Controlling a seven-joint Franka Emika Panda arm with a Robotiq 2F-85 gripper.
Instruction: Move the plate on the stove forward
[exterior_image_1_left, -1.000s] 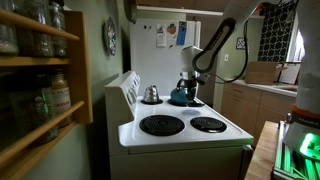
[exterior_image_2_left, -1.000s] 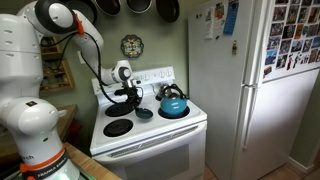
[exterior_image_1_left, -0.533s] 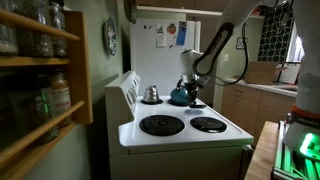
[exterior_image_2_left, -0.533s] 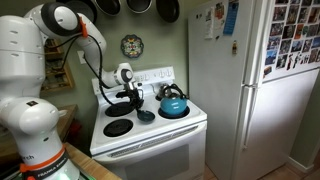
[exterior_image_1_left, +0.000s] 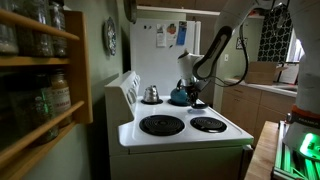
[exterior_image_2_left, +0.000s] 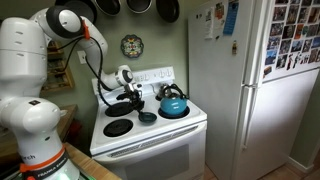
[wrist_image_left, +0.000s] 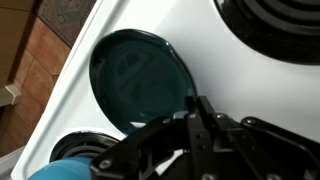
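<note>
In an exterior view the white arm (exterior_image_2_left: 25, 50) filled the left side, its lower part cut off by the frame edge. Its gripper (exterior_image_2_left: 131, 100) hung low over the rear of the stove (exterior_image_2_left: 170, 128). Just to the right of it and a little forward was the plate (exterior_image_2_left: 147, 117). This was a small, dark, round dish held above the white stove top, among the coil burners (exterior_image_2_left: 119, 127). The blue kettle (exterior_image_2_left: 173, 104) stood just beside it on the right. Farther right stood the fridge (exterior_image_2_left: 250, 90), its side covered in photos (exterior_image_2_left: 295, 30) too small to read.

In an exterior view a small silver pot (exterior_image_1_left: 151, 94) sat at the back of the stove. To its right the kettle (exterior_image_1_left: 182, 96) stood behind the gripper's tips and the plate. Papers (exterior_image_1_left: 165, 35) on the fridge door showed no legible writing.

In the wrist view the plate (wrist_image_left: 140, 78) looked dark teal and glossy, with a thin raised rim. The black gripper (wrist_image_left: 188, 120) covered its lower right edge. The plate was held above bare white enamel, and a coil burner (wrist_image_left: 270, 12) was cut off at the upper right. The jaws were nearly shut, pinching the rim.
</note>
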